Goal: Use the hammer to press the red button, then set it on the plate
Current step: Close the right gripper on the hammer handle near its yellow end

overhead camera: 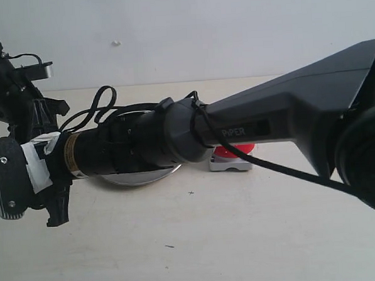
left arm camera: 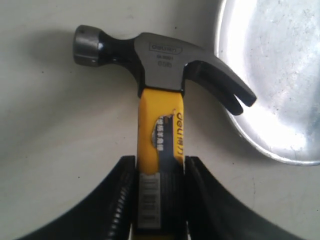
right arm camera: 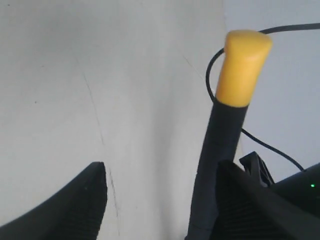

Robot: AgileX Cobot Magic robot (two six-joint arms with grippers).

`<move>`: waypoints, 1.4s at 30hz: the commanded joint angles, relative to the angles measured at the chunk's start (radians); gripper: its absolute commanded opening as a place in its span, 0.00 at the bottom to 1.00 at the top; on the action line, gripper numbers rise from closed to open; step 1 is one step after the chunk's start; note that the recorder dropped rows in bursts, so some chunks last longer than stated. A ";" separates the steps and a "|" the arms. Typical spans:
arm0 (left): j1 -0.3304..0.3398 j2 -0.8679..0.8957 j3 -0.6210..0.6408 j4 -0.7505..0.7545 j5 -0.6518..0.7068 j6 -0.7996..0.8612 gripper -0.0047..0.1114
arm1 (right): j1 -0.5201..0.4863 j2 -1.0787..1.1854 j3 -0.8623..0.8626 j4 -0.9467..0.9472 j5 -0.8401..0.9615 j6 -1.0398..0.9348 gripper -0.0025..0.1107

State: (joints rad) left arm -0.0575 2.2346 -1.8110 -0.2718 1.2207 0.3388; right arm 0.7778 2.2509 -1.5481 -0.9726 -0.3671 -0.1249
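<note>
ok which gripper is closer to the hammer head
Left. The left gripper clamps the hammer neck just below the head; the right gripper stands open at the handle's far end.

- The hammer [left arm camera: 161, 65] had a dark grey metal head, a yellow neck with black lettering, a black handle and a yellow end.
- The plate [left arm camera: 280, 75] was shiny, brushed silver.
- The red button [overhead camera: 246, 149] was glossy red on a light-grey base.
- The table [overhead camera: 243, 238] was off-white with dark specks.
- The right arm [overhead camera: 286, 110] was dark grey with white lettering.
</note>
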 commanded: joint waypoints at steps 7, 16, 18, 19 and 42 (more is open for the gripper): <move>-0.002 -0.006 0.004 -0.034 0.000 -0.002 0.04 | 0.002 -0.002 -0.007 0.256 -0.100 -0.111 0.56; -0.022 -0.006 0.004 -0.077 0.000 -0.006 0.04 | 0.002 0.000 -0.007 0.265 -0.080 -0.111 0.56; -0.033 -0.006 0.004 -0.078 0.000 -0.006 0.04 | 0.002 0.002 -0.007 0.268 -0.084 -0.111 0.56; -0.039 -0.006 0.004 -0.078 0.000 -0.006 0.04 | 0.002 0.004 -0.007 0.268 -0.084 -0.111 0.56; -0.043 -0.006 0.004 -0.056 0.000 -0.015 0.04 | 0.027 0.127 -0.178 0.295 -0.069 -0.084 0.56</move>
State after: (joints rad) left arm -0.0796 2.2346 -1.8110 -0.2521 1.2207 0.3262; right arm 0.8040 2.3756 -1.7141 -0.6834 -0.4356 -0.2162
